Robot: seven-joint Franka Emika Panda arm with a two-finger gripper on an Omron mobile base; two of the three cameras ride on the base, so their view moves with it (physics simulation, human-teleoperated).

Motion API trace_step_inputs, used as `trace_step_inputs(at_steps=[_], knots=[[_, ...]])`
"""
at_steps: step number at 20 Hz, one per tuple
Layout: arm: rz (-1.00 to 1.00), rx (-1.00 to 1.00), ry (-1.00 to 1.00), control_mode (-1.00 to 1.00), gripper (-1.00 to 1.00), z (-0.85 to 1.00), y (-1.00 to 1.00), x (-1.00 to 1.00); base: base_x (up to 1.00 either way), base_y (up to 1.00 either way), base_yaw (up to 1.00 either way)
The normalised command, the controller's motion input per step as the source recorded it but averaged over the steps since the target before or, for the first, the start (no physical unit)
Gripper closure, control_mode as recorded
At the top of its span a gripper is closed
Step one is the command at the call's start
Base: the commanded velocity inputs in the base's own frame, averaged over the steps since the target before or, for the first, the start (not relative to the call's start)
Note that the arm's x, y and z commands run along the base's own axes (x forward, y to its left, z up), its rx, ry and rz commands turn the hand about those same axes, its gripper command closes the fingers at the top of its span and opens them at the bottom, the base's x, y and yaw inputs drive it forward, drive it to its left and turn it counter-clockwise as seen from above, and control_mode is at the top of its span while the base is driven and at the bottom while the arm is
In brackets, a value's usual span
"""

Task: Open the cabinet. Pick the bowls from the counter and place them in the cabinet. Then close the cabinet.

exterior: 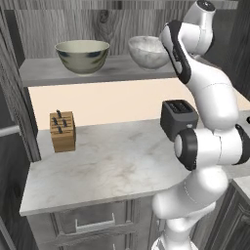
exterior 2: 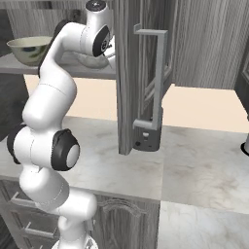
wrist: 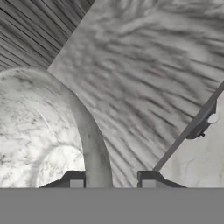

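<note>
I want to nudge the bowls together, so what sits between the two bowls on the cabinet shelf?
Nothing: in the left base view, bare grey shelf separates the beige-olive bowl from the marbled bowl.

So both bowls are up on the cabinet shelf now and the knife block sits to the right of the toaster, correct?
Not quite: in the left base view the knife block stands left of the toaster. Both bowls, beige-olive and marbled, are indeed on the cabinet shelf.
</note>
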Motion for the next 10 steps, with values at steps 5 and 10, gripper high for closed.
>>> trace_step_inputs(at_steps=[5, 10], knots=[[0.00, 0.00, -0.01, -1.00, -1.00, 0.16, -0.01, 0.00, 0.00, 0.00, 0.00], [0.00, 0.00, -0.04, -1.00, -1.00, 0.19, 0.00, -0.10, 0.00, 0.00, 0.00]])
